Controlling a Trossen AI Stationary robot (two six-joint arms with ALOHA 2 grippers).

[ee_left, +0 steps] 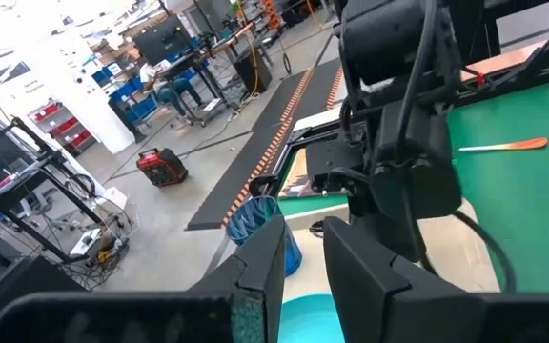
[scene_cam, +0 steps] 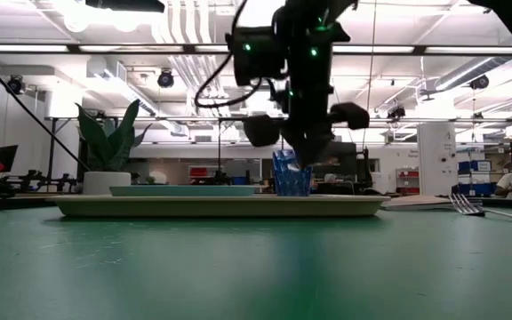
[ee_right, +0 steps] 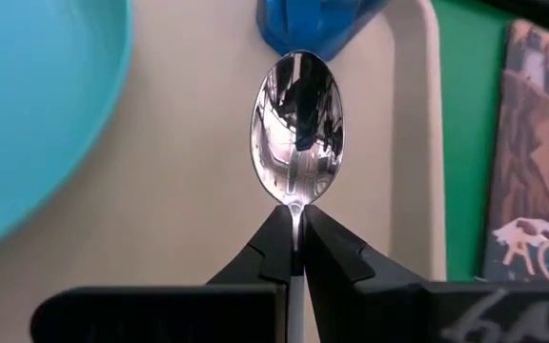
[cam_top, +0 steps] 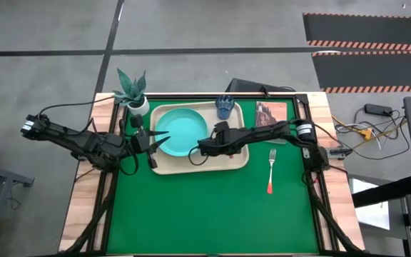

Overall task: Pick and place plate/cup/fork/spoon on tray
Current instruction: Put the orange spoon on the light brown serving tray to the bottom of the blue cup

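Silver and polished, the spoon (ee_right: 296, 129) is pinched at its neck by the fingers (ee_right: 273, 250) of the right gripper (ee_right: 295, 252), its oval bowl sticking out ahead of them. Below it lies bare cream tray (ee_right: 189, 191), with the plate (ee_right: 36, 105) to one side and the foot of the cup (ee_right: 313, 24) just beyond the bowl's tip. From overhead, the right gripper (cam_top: 204, 148) hangs over the tray (cam_top: 237, 158) just beside the plate's (cam_top: 180, 133) rim. The low view shows this gripper (scene_cam: 308, 153) above the tray (scene_cam: 220, 205), with the blue cup (scene_cam: 290, 174) standing behind it.

The turquoise plate lies in the tray's left half, and the cup (cam_top: 225, 107) stands near the tray's far right corner. The fork (cam_top: 271, 171) lies on the green mat (cam_top: 212, 214) of the counter, to the right of the tray and apart from it, tines pointing away and red-orange handle nearer.

The left gripper (cam_top: 155, 145) waits at the tray's left edge, its fingers (ee_left: 265, 267) a narrow way apart and holding nothing. A white pot with a green plant (cam_top: 134, 93) stands at the mat's far left corner, and a picture card (cam_top: 270, 114) lies right of the tray.
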